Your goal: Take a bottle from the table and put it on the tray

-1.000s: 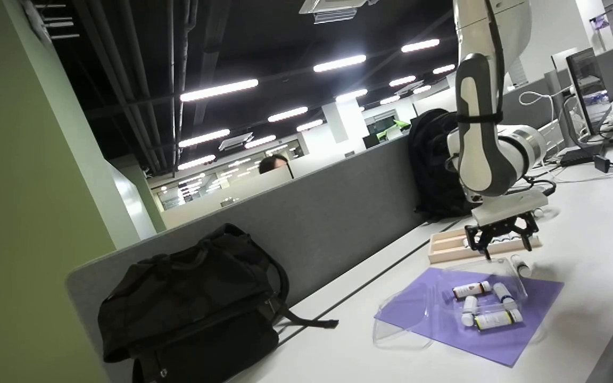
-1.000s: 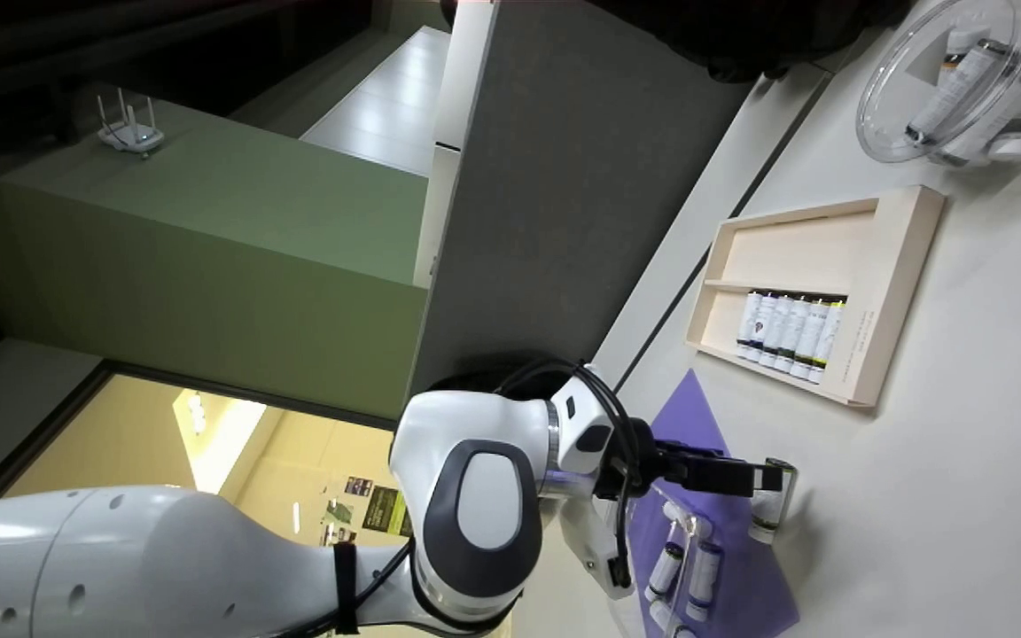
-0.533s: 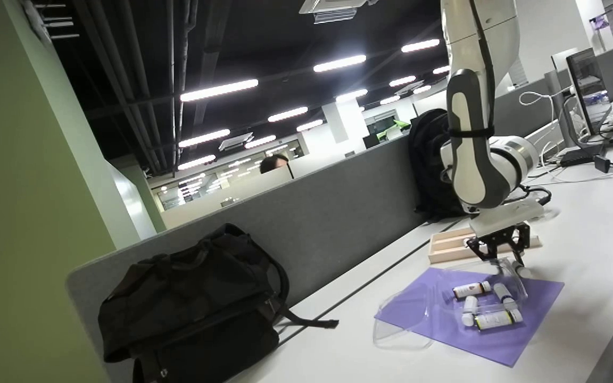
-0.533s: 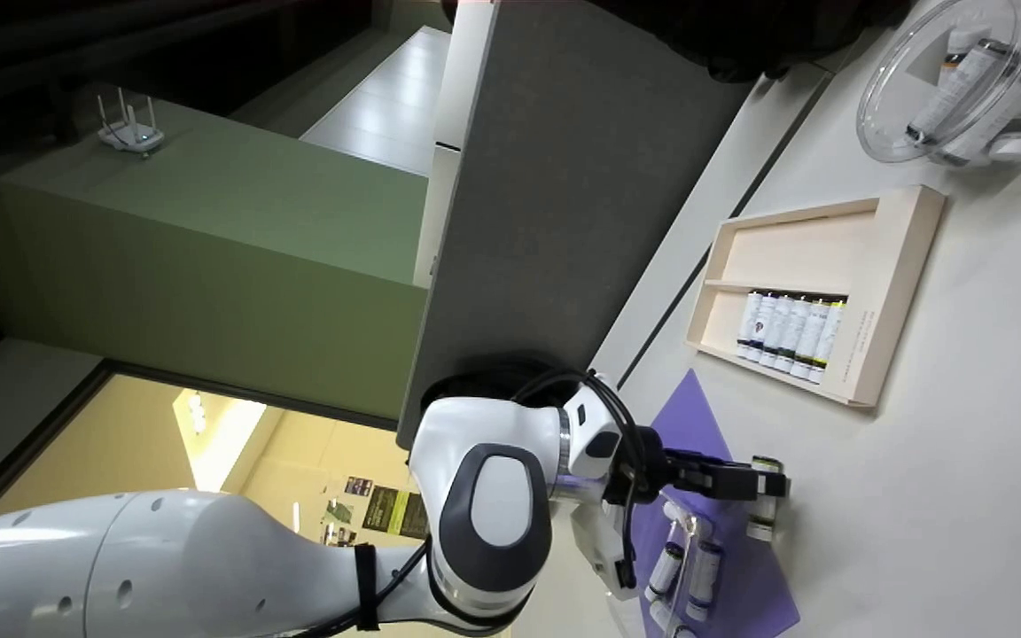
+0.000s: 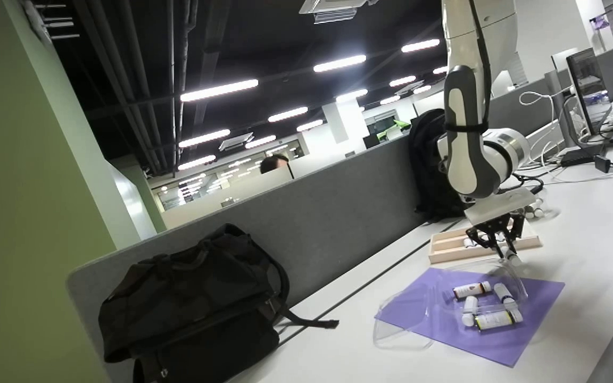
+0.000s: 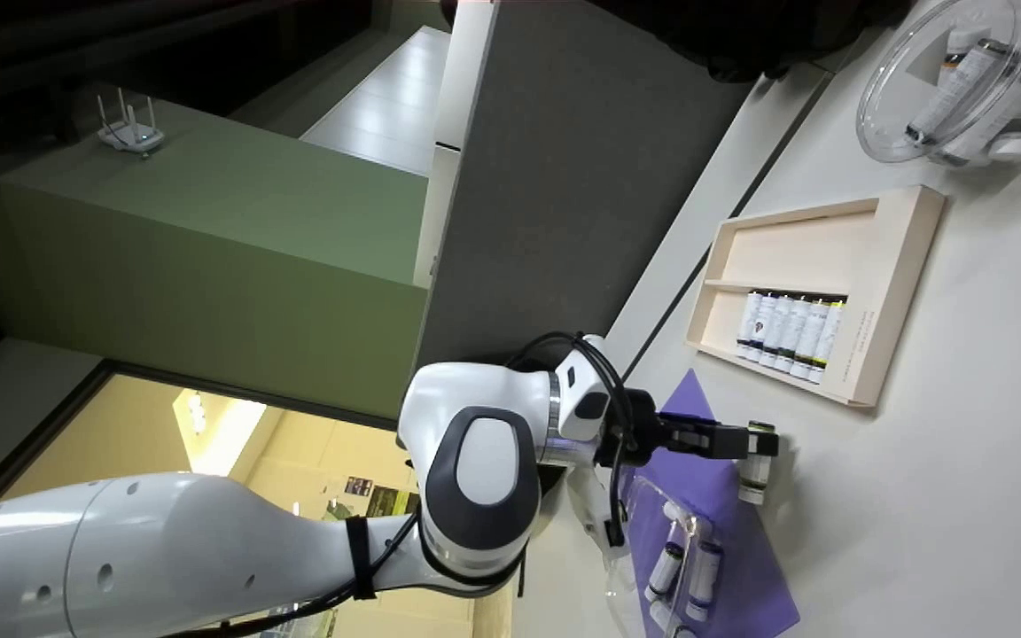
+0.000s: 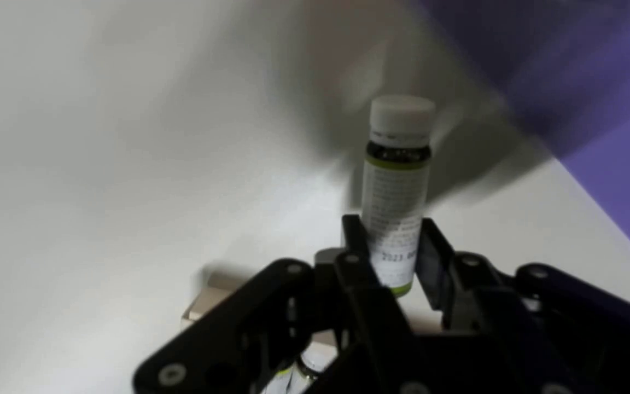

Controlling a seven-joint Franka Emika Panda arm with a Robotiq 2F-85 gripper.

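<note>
A small white-capped bottle [image 7: 395, 191] with a white label and green bands is squeezed between the two black fingers of my gripper [image 7: 391, 232], near its lower end. In both exterior views this bottle [image 5: 512, 258] hangs from the gripper [image 6: 762, 441], seemingly just above the white table [image 5: 594, 229], with a shadow beside it. The pale wooden tray [image 6: 909, 283] lies close by on the table. One of its compartments [image 6: 803, 248] is bare; another holds a row of several bottles [image 6: 790, 332]. From the exterior view behind the gripper, the arm partly covers the tray [image 5: 455, 256].
A purple sheet [image 5: 530, 335] carries a clear plastic container with several bottles [image 5: 498, 319]; a clear lid [image 5: 402, 343] lies alongside. Beyond the tray stands a round clear container [image 6: 869, 115] with more bottles. A backpack [image 5: 195, 303] leans by the grey divider [image 5: 359, 202].
The gripper came down over the bottle, closed on it, and has since risen a little with the bottle, shifting toward the wooden tray.
</note>
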